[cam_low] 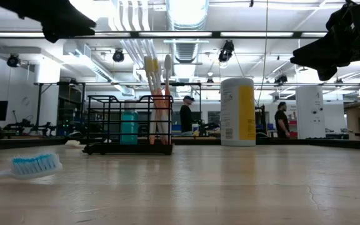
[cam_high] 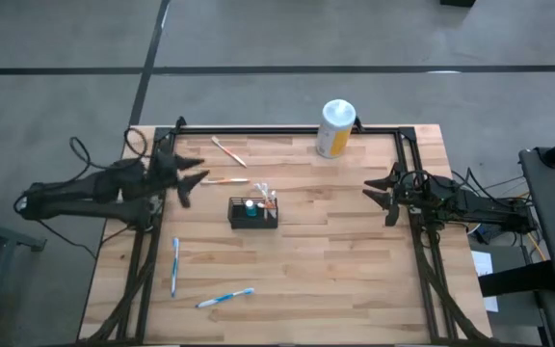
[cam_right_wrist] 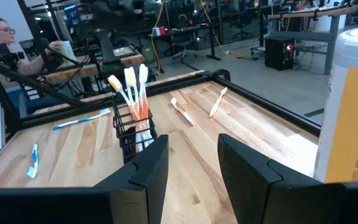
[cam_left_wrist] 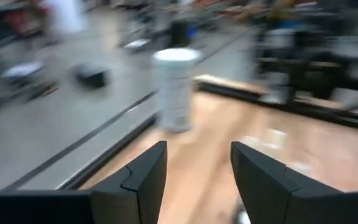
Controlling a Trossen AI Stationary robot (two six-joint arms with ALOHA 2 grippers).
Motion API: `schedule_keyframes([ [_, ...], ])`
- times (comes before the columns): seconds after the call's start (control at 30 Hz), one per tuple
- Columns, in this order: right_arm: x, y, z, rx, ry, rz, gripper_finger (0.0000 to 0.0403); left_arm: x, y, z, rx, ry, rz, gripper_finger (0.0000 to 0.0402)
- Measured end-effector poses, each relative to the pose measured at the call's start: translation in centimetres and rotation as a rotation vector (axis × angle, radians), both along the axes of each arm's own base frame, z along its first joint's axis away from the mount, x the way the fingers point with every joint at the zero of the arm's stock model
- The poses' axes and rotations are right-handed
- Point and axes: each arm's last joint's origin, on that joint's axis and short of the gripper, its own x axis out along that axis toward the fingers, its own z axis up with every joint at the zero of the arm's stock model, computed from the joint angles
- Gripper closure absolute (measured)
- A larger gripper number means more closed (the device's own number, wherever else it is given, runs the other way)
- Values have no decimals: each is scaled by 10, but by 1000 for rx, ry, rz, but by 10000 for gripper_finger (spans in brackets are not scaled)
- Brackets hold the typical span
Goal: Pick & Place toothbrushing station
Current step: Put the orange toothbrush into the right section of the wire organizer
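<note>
Standing near the middle of the table, the toothbrushing station (cam_high: pixel 253 212) is touched by neither arm.

From above, one black wire basket holds three upright toothbrushes and a teal item; four toothbrushes lie loose, two orange ones (cam_high: pixel 227 151) toward the far edge and two blue ones (cam_high: pixel 224 298) toward the near-left corner, and one yellow canister (cam_high: pixel 335 128) stands at the far edge. The left gripper (cam_high: pixel 193 173) hovers near the left edge, fingers spread; the right gripper (cam_high: pixel 382 193) near the right edge, also spread. At table height, the basket (cam_low: pixel 129 125) stands left of the canister (cam_low: pixel 237 111), one blue brush head (cam_low: pixel 36 165) nearest. The left wrist view shows parted fingers (cam_left_wrist: pixel 138 180) with nothing between them. The right wrist view shows the same, its fingers (cam_right_wrist: pixel 145 168) empty, basket (cam_right_wrist: pixel 132 134) beyond them.
</note>
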Motion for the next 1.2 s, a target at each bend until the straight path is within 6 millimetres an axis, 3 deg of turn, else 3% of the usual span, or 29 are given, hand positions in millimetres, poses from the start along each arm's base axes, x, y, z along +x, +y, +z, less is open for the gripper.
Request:
schedule_keyframes([
  [0.23, 0, 0, 0, 0, 0, 0, 271, 34, 35, 16, -189, -31, 435, 217],
  [0.4, 0, 0, 0, 0, 0, -1, 271, 56, 77, 6, -472, -114, 615, 217],
  [0.47, 0, 0, 0, 0, 0, -1, 271, 60, 91, -7, -635, -123, 703, 217],
  [0.57, 0, 0, 0, 0, 0, -1, 271, 65, 109, -9, -761, -220, 791, 217],
  [0.67, 0, 0, 0, 0, -1, -1, 271, 69, 122, -20, -784, -201, 847, 217],
  [0.8, 0, 0, 0, 0, 0, -1, 271, 71, 139, -19, -823, -248, 907, 217],
  [1.2, 0, 0, 0, 0, 2, -1, 271, 77, 178, -51, -959, -92, 1055, 217],
])
